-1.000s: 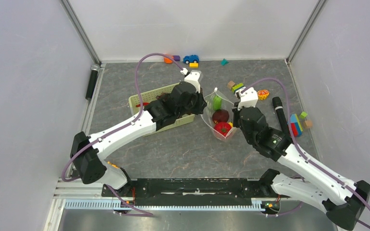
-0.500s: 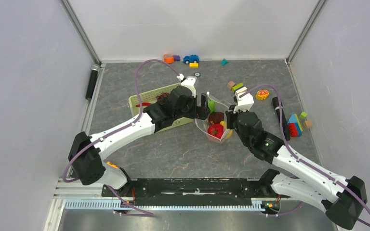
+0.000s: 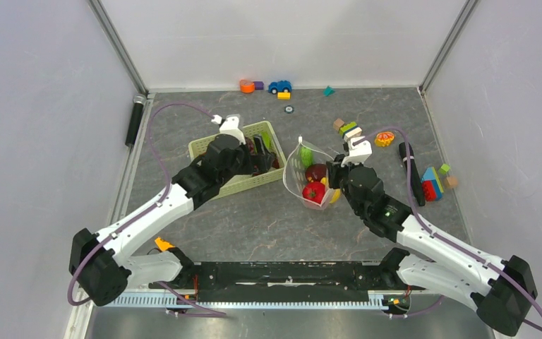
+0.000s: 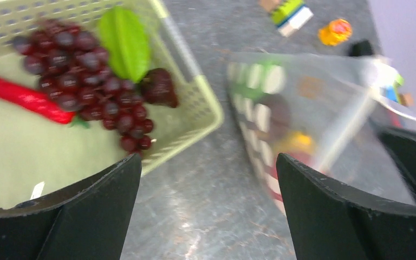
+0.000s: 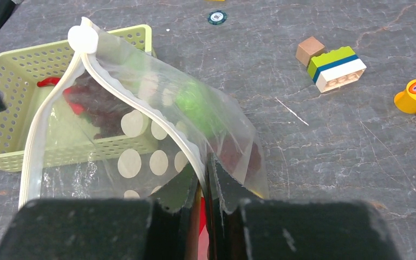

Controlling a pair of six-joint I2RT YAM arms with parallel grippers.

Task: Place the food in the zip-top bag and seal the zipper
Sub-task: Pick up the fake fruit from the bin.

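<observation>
Open desk (image 3: 254, 219) between basket (image 3: 195, 147) and bag (image 5: 151, 157), so the crossing's short. Bag stands just right of the basket, some food (image 3: 314, 191) inside already, right hand (image 5: 206, 179) clamped on its zipper (image 5: 39, 130) propping the mouth. Left hand (image 4: 208, 162), spread and empty, hangs over the basket corner: I'd drop straight on the grapes (image 4: 81, 81) in there, then lift well clear of that rim.

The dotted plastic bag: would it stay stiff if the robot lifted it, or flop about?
Probably floppy: the bag has a zipper rim that bows and ripples where the right end effector pinches it. Likely bottom-heavy, since toy food lies inside, so it may sag or swing. The film looks smooth, so it might slip from a light pinch.
</observation>
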